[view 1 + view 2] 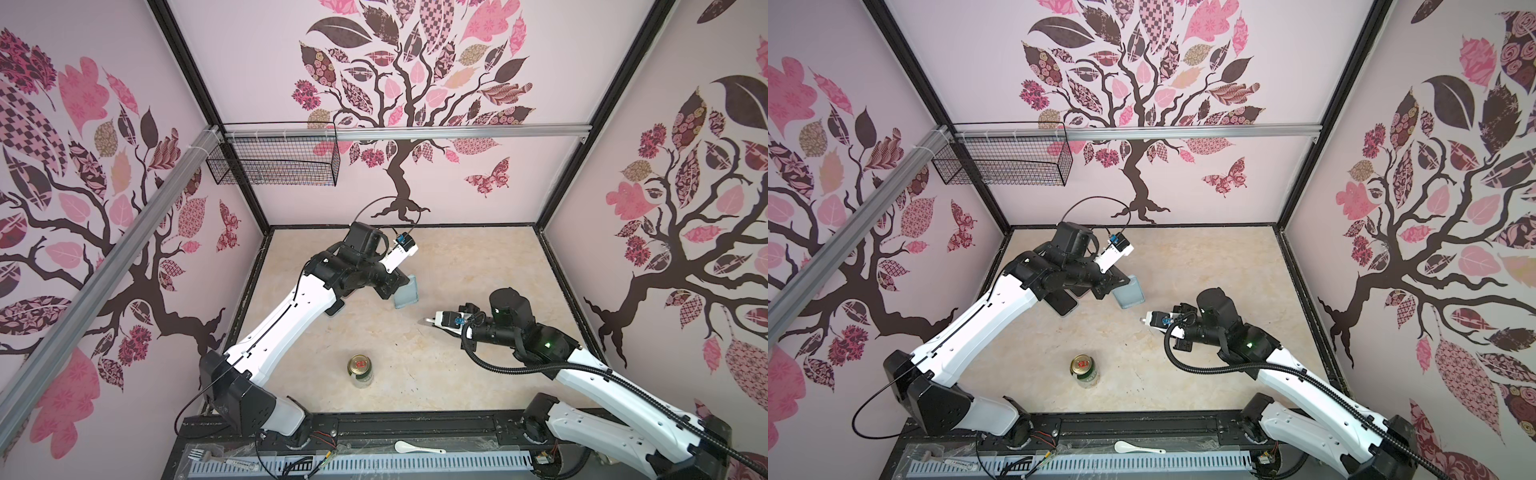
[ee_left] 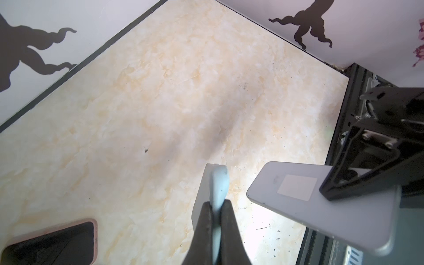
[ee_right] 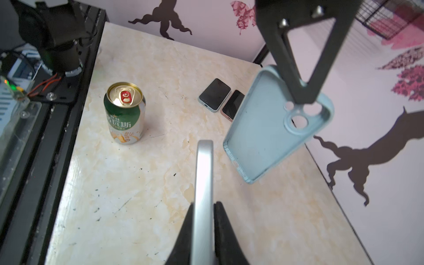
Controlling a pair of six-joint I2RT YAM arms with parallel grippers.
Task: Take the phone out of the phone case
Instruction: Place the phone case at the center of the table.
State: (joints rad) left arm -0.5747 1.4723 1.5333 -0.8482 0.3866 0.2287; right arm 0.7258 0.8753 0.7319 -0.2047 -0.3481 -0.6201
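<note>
Pale-blue phone case (image 3: 259, 137), empty, is pinched by the left fingers (image 2: 203, 229); right fingers (image 3: 223, 229) clamp the silver phone (image 3: 203, 183).

Laboratory robot cell, walls (image 1: 519, 178) papered with a pink tree print, black frame posts (image 1: 185, 62) and an aluminium rail (image 1: 415, 134) enclosed a marbled surface (image 1: 478, 257), two robot arms (image 1: 282, 324) stood on a base rail (image 1: 415, 426), cable duct (image 1: 374, 464) ran alongside.

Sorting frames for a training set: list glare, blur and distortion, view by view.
In both top views, wide-angle stretch splays the walls; in the left wrist view, glare on the table beside the left claw, itself soft near the lens; in the right wrist view, the phone's edge blows out past the right claw.
</note>
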